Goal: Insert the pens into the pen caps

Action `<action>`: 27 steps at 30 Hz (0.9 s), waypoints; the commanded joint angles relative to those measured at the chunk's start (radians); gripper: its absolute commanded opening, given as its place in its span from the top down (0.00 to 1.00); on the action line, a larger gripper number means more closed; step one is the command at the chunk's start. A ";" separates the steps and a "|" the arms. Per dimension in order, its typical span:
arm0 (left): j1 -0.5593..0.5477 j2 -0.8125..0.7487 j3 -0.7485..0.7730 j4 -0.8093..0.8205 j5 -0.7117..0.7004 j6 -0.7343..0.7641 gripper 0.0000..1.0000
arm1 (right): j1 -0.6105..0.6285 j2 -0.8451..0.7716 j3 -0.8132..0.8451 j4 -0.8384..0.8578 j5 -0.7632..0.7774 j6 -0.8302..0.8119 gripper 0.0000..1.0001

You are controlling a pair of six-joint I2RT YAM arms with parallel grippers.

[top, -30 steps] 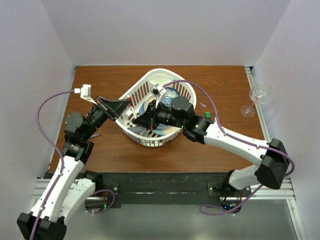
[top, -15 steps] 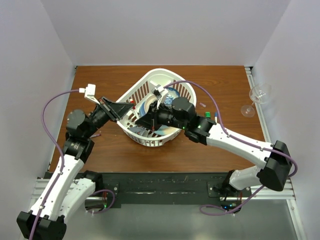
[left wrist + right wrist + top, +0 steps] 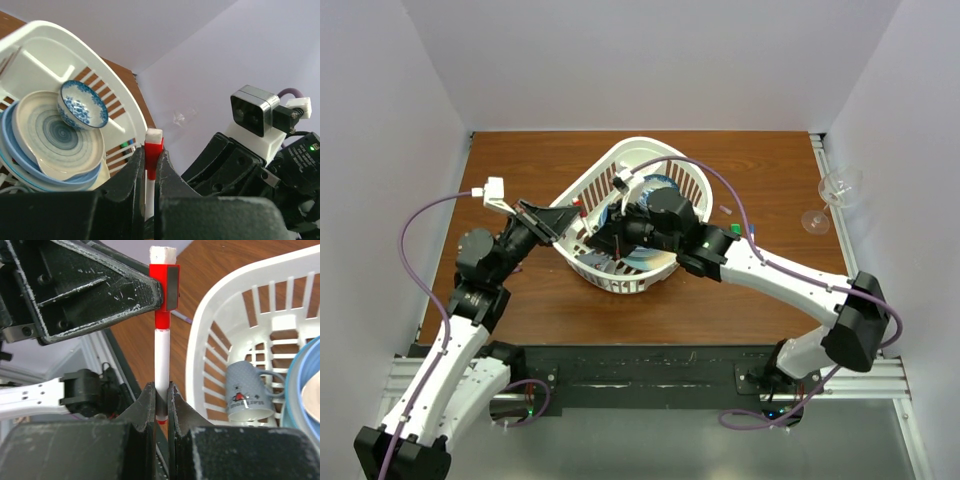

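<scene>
Over the last second the right arm has only turned its wrist a little, staying close to the left arm, which has shifted only slightly. The two now meet over the 9 o'clock rim of the white basket (image 3: 650, 148). The left claw (image 3: 149, 162) is pinching the red cap (image 3: 163, 290), and the right claw (image 3: 161, 400) is pressed together on the lower barrel of the white pen (image 3: 161, 360). The barrel's top end disappears into the cap's collar. I judge this pen to be seated or nearly so, perhaps needing one last push along its length. Room is tight: the pair hangs just beside the basket rim, with a grey mug (image 3: 248, 390) inside the wall at 6 o'clock of the pen. The open bench (image 3: 520, 160) at 9 o'clock gives space to draw back. A small green piece (image 3: 734, 229) lies at the basket's 3 o'clock, just beside the right forearm. The wine glass (image 3: 835, 190) stands well apart near the 3 o'clock edge.
</scene>
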 commanded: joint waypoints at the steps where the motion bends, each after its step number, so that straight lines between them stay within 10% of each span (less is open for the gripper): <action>1: -0.055 0.012 -0.057 -0.129 0.083 0.011 1.00 | -0.029 0.049 0.205 0.140 0.166 -0.093 1.00; 17: -0.124 0.026 -0.197 0.072 0.183 -0.132 1.00 | -0.081 0.223 0.473 0.175 0.131 -0.254 1.00; 27: -0.210 0.050 -0.142 -0.083 0.070 -0.038 1.00 | -0.109 0.338 0.659 0.140 0.089 -0.288 1.00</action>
